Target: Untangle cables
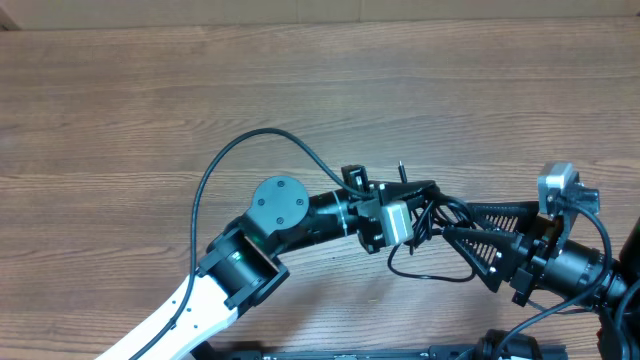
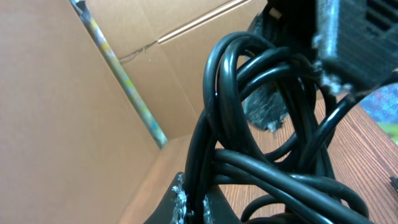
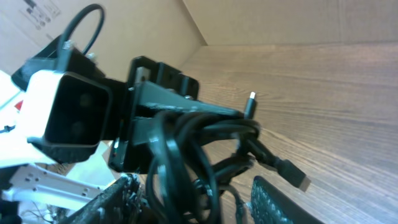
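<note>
Jaws of my left gripper (image 1: pixel 428 192) are clamped together on the cables (image 1: pixel 431 214), a bunch of thin black cords held up off the wooden table (image 1: pixel 150 100) near its front right. My left arm reaches in from the front left, elbow bent, wrist pointing right toward my other arm. My right arm comes in from the right edge, forearm level and fingers aimed left at the bunch. On my right gripper (image 1: pixel 456 220) the jaws stand partly apart on either side of the cords; whether the pads touch them I cannot tell. One loop sags from the bunch in front, hanging above the table. From my right wrist, a silver-tipped plug (image 3: pixel 251 103) sticks up out of the bunch and a black plug (image 3: pixel 292 175) hangs out to the side. A cardboard wall (image 2: pixel 68 106) stands behind.
</note>
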